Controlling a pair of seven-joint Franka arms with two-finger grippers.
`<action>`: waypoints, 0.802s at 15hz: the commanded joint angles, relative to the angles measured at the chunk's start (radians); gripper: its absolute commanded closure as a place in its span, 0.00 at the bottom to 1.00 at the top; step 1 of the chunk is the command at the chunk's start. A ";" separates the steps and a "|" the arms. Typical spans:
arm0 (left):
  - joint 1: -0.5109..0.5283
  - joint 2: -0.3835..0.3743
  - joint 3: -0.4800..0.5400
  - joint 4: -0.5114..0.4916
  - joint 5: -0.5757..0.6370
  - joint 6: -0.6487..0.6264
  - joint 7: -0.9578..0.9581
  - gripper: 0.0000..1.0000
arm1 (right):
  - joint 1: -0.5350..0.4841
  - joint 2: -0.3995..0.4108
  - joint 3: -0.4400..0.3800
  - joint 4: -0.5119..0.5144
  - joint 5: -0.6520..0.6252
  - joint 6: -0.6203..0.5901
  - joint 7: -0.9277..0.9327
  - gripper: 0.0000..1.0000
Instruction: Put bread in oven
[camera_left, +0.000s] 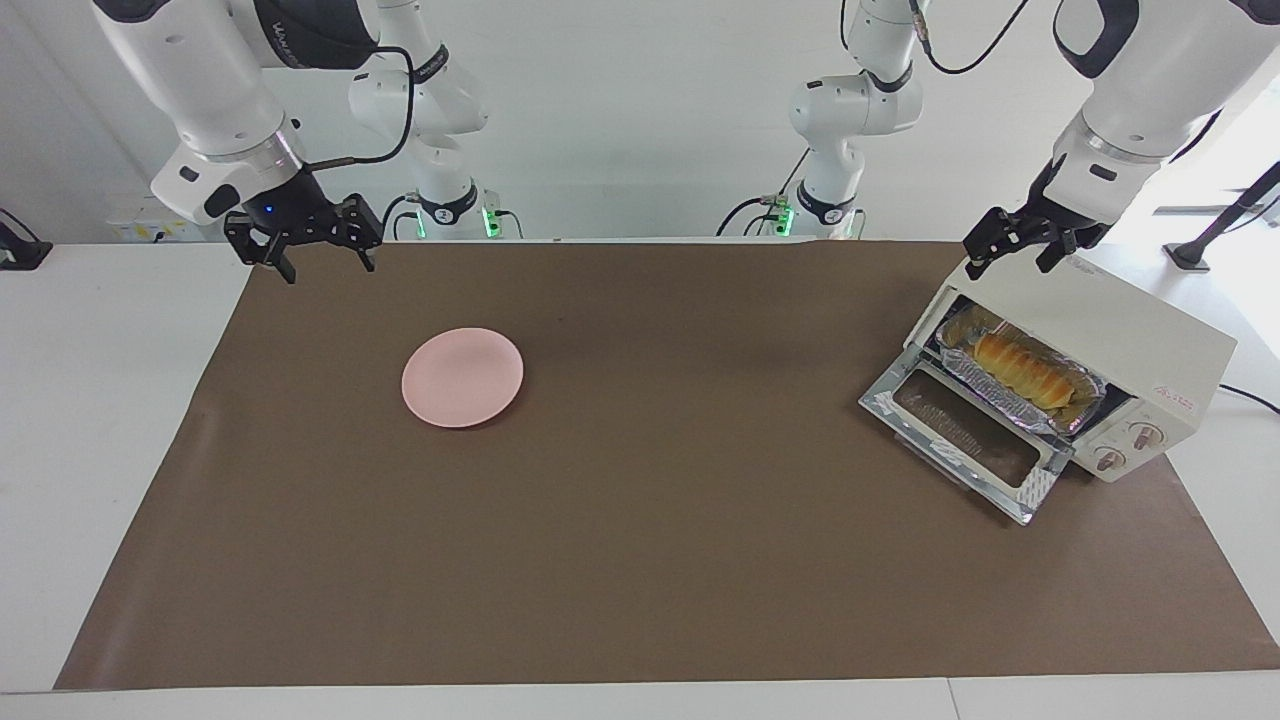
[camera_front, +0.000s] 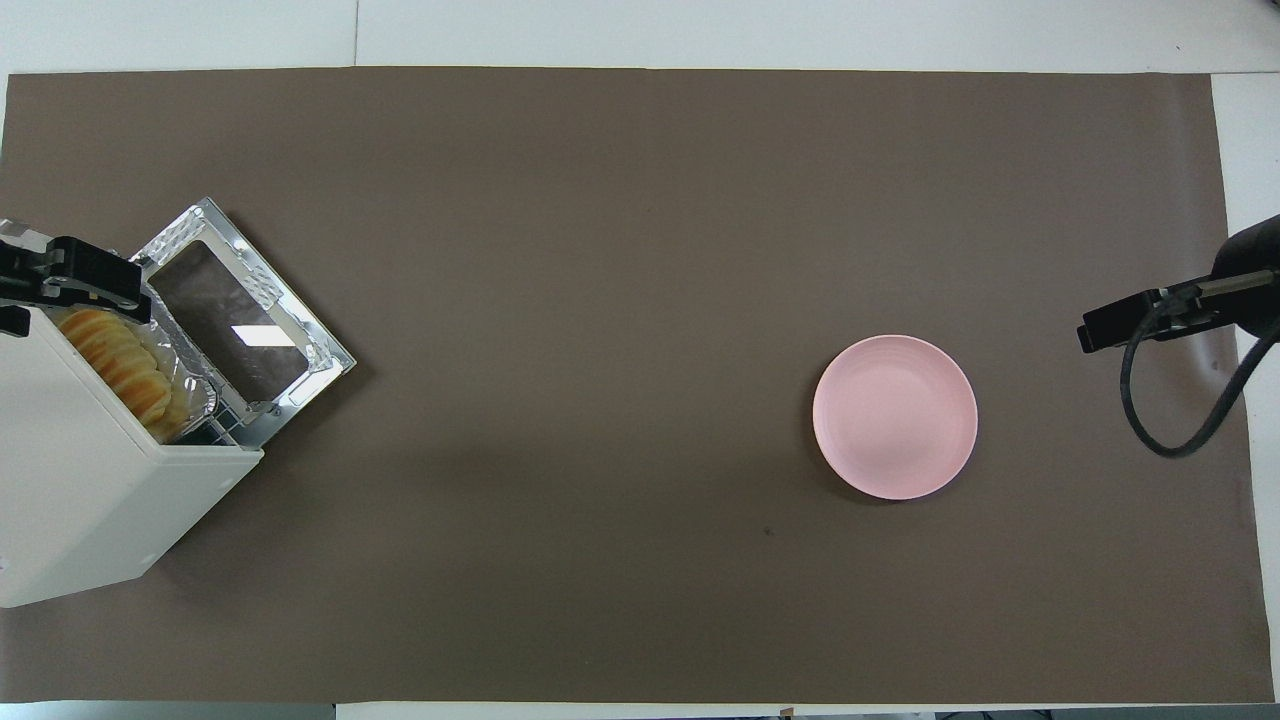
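Left gripper (camera_left: 1015, 248) raised at the left arm's end, jaws parted. Right gripper (camera_left: 322, 248) raised at the right arm's end, jaws parted.

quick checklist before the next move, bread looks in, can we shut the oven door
1. Bread on the foil tray inside the oven: ok.
2. Oven door shut: not ok, it lies dropped open.
3. Left gripper holds nothing, over the oven's top: ok.
4. Right gripper waits away from the oven, open: ok.
5. Pink plate bare and away from the door: ok.
6. Tray fully clear of the door's swing: cannot tell.
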 joint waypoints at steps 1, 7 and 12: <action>-0.001 -0.034 0.004 -0.048 -0.009 -0.019 -0.004 0.00 | -0.016 -0.017 0.008 -0.014 0.009 -0.008 -0.013 0.00; -0.010 -0.083 0.004 -0.121 -0.010 -0.022 -0.004 0.00 | -0.016 -0.017 0.008 -0.014 0.009 -0.008 -0.013 0.00; -0.012 -0.135 0.003 -0.183 -0.010 -0.001 -0.006 0.00 | -0.016 -0.017 0.008 -0.014 0.009 -0.008 -0.013 0.00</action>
